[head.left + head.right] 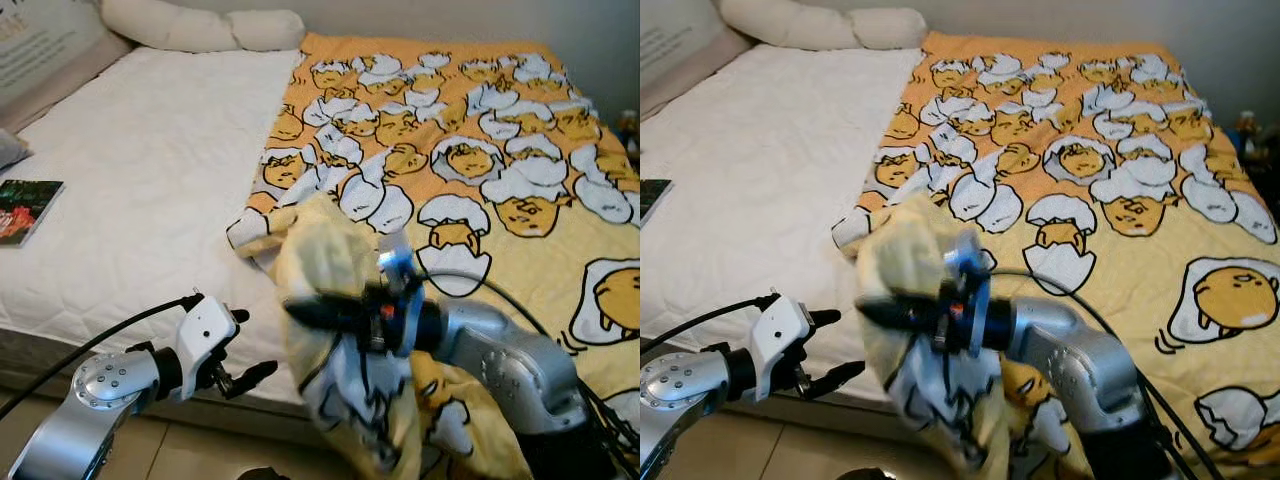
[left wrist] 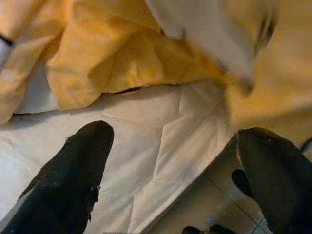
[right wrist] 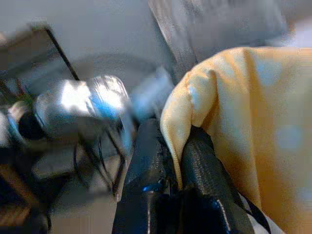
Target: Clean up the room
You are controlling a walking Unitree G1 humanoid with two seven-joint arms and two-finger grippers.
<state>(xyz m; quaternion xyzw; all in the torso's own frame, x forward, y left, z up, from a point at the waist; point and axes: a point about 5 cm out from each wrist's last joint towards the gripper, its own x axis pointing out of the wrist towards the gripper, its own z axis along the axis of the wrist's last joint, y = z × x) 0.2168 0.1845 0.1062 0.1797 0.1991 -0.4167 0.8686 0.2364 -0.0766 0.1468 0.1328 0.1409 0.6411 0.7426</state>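
Note:
A yellow blanket printed with egg cartoons covers the right half of the bed. My right gripper is shut on the blanket's near left corner, lifted and bunched above the bed's front edge; in the right wrist view the cloth is pinched between the two black fingers. My left gripper stands open just left of that bunch, at the mattress edge, holding nothing. Its fingers frame white sheet and the yellow cloth beyond.
White quilted mattress lies bare on the left half. A book rests near the left edge. Pillows line the head of the bed. Tiled floor runs below the front edge.

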